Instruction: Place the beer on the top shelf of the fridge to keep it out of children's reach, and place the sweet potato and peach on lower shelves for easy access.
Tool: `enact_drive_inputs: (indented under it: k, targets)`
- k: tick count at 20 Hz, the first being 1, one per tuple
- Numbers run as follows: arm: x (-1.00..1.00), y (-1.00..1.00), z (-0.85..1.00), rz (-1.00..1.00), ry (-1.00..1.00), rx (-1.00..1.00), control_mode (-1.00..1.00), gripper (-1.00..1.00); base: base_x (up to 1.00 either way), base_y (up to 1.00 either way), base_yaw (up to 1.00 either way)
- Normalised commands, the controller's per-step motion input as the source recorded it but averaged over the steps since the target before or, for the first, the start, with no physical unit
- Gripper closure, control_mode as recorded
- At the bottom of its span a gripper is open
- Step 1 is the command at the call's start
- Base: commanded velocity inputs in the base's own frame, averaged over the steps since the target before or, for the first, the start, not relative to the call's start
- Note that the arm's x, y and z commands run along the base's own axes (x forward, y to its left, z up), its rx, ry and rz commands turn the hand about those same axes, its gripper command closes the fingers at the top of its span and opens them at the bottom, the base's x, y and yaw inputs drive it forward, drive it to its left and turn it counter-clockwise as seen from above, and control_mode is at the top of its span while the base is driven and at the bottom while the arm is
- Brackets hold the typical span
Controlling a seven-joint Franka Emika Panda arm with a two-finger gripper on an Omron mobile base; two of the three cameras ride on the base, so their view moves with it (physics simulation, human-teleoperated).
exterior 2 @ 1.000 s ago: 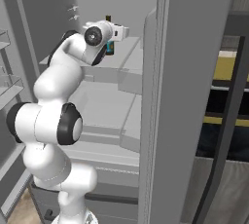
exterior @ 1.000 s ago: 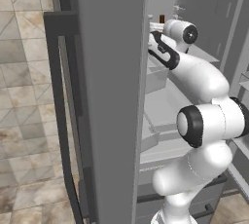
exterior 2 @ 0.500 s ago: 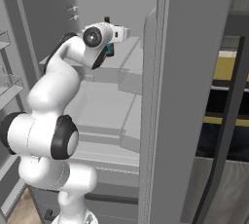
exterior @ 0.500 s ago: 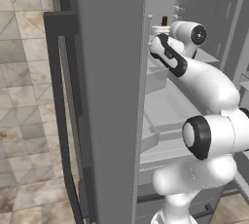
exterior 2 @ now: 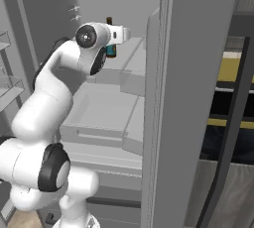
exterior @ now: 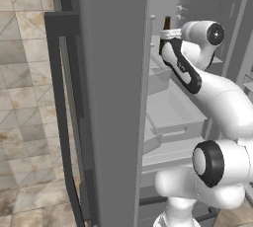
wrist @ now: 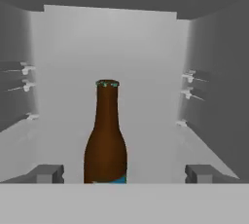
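The beer (wrist: 106, 135) is standing upright on the top shelf (wrist: 160, 157) inside the fridge (exterior: 111, 97), midway between the side walls. The gripper (wrist: 124, 173) is sitting level with the bottle's shoulder, its jaws spread wide to either side and released, touching nothing.

A brown beer bottle (wrist: 106, 135) with a teal label stands upright, mid-width on the grey fridge's top shelf (wrist: 160, 157).

Beige marbled tile floor (exterior: 24, 122), dark and yellow cabinet fronts (exterior 2: 221, 123), flat even light
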Motion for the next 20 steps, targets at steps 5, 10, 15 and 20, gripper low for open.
enact_drive_inputs:
  k: [5,10,15,20]
  targets:
    - [-0.98,0.00,0.00,0.00,0.09,-0.09,-1.00,-1.00,0.00,0.00,0.00]
    - [-0.99,0.00,-0.10,0.00,0.11,-0.06,-1.00,-1.00,0.00,0.00,0.00]
    - [-1.00,0.00,-0.07,0.00,0.13,-0.02,-1.00,-1.00,0.00,0.00,0.00]
    - [-0.99,0.00,0.00,0.00,0.15,-0.04,-1.00,-1.00,0.00,0.00,0.00]
